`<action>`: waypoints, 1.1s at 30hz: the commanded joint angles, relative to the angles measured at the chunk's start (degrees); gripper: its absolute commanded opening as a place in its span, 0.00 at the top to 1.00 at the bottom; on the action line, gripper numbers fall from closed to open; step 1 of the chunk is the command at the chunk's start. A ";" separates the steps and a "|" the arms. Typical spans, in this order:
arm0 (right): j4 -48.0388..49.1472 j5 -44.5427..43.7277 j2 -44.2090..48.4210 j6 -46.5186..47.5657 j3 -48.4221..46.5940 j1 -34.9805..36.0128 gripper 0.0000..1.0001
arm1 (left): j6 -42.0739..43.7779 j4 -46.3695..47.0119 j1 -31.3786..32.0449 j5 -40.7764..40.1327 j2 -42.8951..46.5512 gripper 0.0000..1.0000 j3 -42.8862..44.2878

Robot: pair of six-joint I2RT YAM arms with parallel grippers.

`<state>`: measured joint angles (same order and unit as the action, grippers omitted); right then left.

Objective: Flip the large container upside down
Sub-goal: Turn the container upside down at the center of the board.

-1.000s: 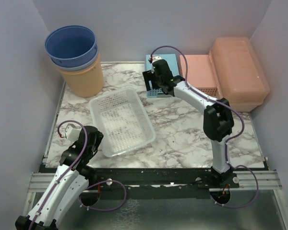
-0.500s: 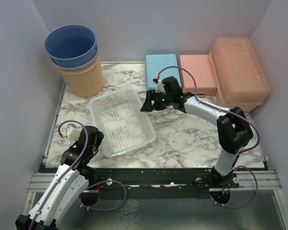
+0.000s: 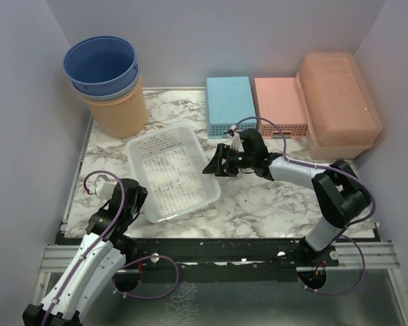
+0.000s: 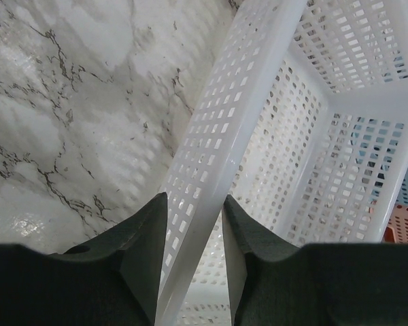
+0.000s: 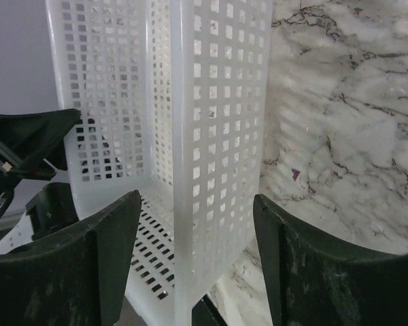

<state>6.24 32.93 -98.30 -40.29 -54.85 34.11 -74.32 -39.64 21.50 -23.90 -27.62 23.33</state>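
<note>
A peach-orange lidded box stands at the back right with neither gripper near it. Both grippers are at the large container, a white perforated basket (image 3: 171, 171) in the middle of the table. My left gripper (image 3: 137, 197) straddles its near-left rim (image 4: 241, 129). In the left wrist view the left gripper (image 4: 195, 200) has narrow jaws: one finger touches the rim, and a thin gap shows at the other. My right gripper (image 3: 214, 166) is at the basket's right side. There the right gripper (image 5: 197, 204) stands wide open around the wall's corner (image 5: 190, 136), clear on both sides.
Stacked blue and orange buckets (image 3: 109, 81) stand at the back left. A blue basket (image 3: 230, 105) and a pink basket (image 3: 279, 105) lie upside down along the back, beside the peach box. Marble tabletop (image 3: 272, 197) shows right of the white basket.
My right arm swung from above the blue basket forward and down to the white basket's right wall. My left jaws have narrowed around the rim. The basket has not moved.
</note>
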 commanded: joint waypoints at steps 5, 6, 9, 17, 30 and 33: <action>17.91 1.94 5.33 -13.74 9.51 0.00 0.32 | 0.56 1.39 0.04 2.10 0.32 0.63 -1.78; 18.71 2.30 5.01 -14.57 9.95 0.03 0.33 | 0.62 1.40 0.04 2.10 0.24 0.63 -1.65; 21.67 3.51 3.92 -16.38 11.17 0.02 0.39 | 0.84 1.41 0.04 2.26 0.32 0.63 -1.54; 27.76 5.36 2.45 -20.29 13.06 0.04 0.55 | 0.65 1.41 0.04 2.72 1.00 0.63 -1.84; 26.68 3.37 -2.49 -20.37 9.42 -0.49 0.43 | 0.97 1.40 0.04 2.77 0.76 0.64 -1.65; 24.30 5.78 -4.76 -17.32 5.58 -1.94 0.40 | 1.56 1.36 0.04 2.73 0.83 0.64 -1.30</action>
<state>31.86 35.66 -100.36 -60.53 -44.29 33.52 -73.84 -38.39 21.50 -22.31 -27.00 22.35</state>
